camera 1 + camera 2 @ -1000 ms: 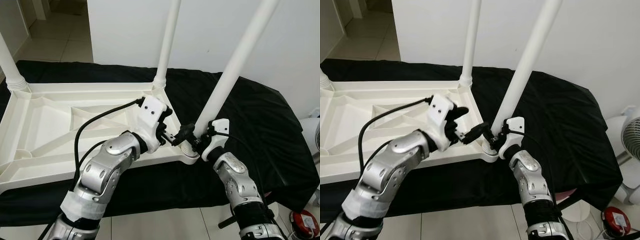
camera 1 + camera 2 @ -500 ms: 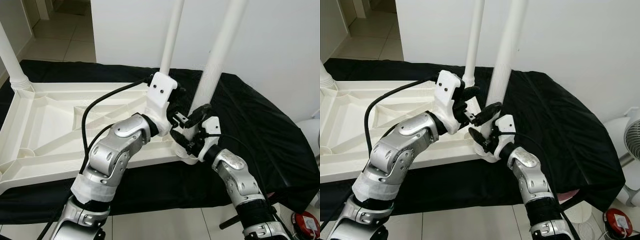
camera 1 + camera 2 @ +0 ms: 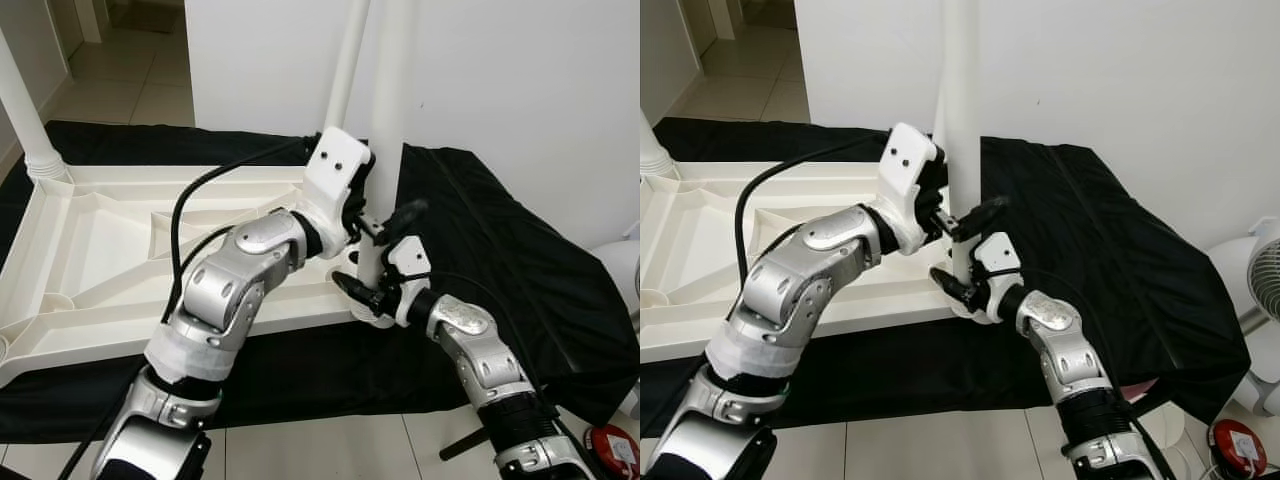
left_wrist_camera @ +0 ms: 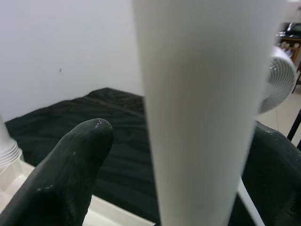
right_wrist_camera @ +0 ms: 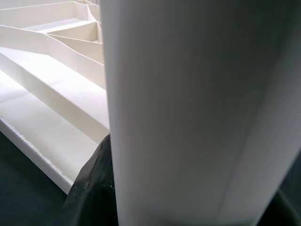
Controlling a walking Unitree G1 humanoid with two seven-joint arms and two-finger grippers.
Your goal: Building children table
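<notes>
Home interior: tiled floor (image 3: pixel 130 80), white wall (image 3: pixel 520 90), standing fan (image 3: pixel 1262 290).

A black cloth (image 3: pixel 520 260) drapes over the whole support, hanging over the front edge. On the cloth lies the white tabletop (image 3: pixel 80 250), upside down, ribbed underside showing, its near edge close to the cloth's front fold.

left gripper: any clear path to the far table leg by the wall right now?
Probably not. The left gripper straddles the near table leg, which the right gripper also holds lower down. The far table leg stands just behind it.
</notes>
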